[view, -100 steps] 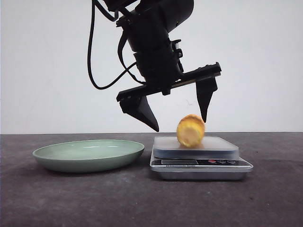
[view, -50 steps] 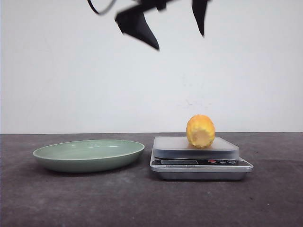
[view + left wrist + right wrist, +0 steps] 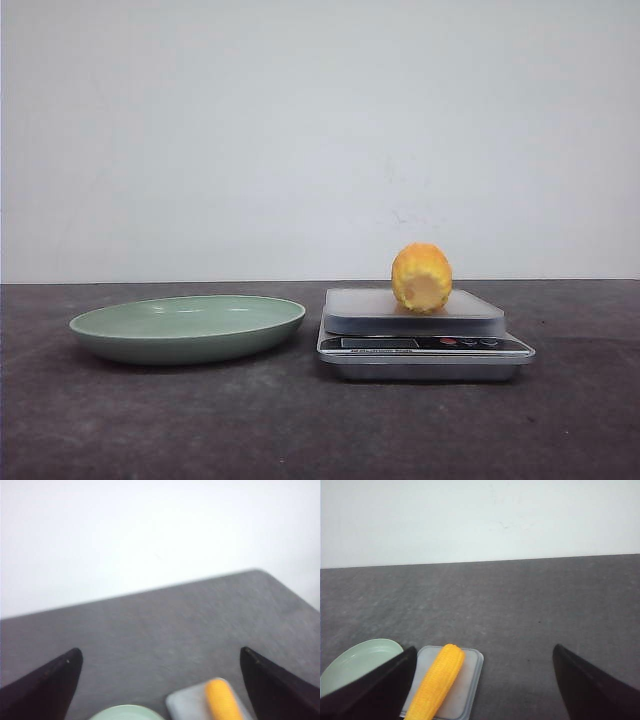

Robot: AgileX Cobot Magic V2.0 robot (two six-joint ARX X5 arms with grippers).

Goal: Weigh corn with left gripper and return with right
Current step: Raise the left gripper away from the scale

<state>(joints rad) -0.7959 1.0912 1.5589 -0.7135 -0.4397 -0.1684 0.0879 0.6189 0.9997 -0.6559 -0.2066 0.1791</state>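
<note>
The corn (image 3: 422, 278), yellow-orange with a paler cut end facing the camera, lies on the grey platform of the kitchen scale (image 3: 420, 335). It also shows in the left wrist view (image 3: 222, 705) and the right wrist view (image 3: 438, 680), lying on the scale platform (image 3: 465, 685). The left gripper (image 3: 160, 667) is open and empty, high above the table, out of the front view. The right gripper (image 3: 482, 677) is open and empty, above the table, the corn well below it. The green plate (image 3: 188, 325) sits empty left of the scale.
The scale has a display and buttons on its front face (image 3: 420, 343). The dark grey table (image 3: 300, 420) runs to a white wall behind. The plate edge shows in the left wrist view (image 3: 127, 712) and the right wrist view (image 3: 355, 662).
The left arm rose away from the scale and left the front view. The corn, let go on the platform, rolled a little to the right and has settled.
</note>
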